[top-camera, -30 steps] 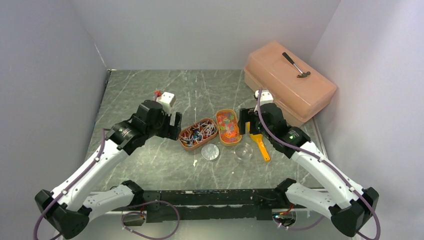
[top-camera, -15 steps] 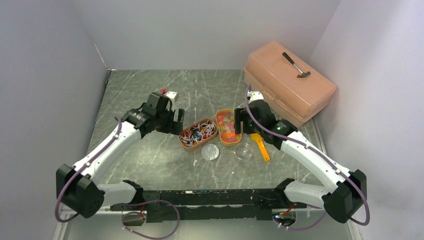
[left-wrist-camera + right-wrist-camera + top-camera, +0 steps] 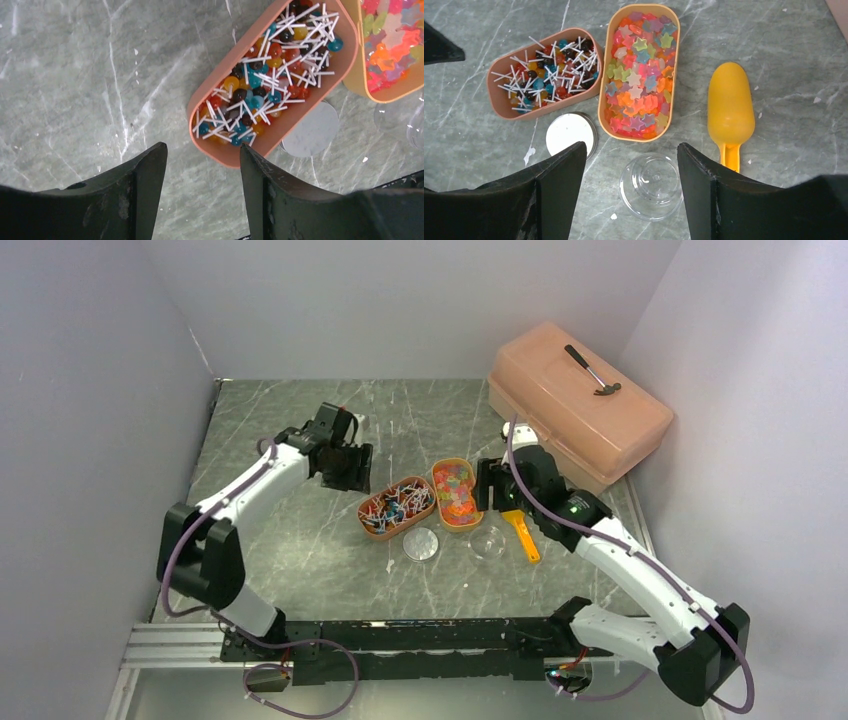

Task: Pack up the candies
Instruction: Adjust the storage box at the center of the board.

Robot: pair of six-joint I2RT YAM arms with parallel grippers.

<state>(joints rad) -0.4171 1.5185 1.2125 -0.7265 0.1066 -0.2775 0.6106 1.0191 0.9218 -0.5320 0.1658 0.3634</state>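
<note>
So compared to a second back, the left arm has turned a little: its elbow still sits out by the left wall, and the left gripper (image 3: 348,466) has dropped closer to the table (image 3: 280,420). It's released, fingers apart, gripping nothing. The right gripper (image 3: 631,150) has barely shifted and it's also spread wide with nothing in it, hovering above the clear cup (image 3: 651,185) and the round white lid (image 3: 570,132).

The candy hasn't budged. The lollipops (image 3: 265,75) are all still in the peach tray (image 3: 499,107), and the star gummies (image 3: 639,75) are still in the orange tray (image 3: 602,75) touching it. The yellow scoop (image 3: 730,110) lies just right of those.
</note>
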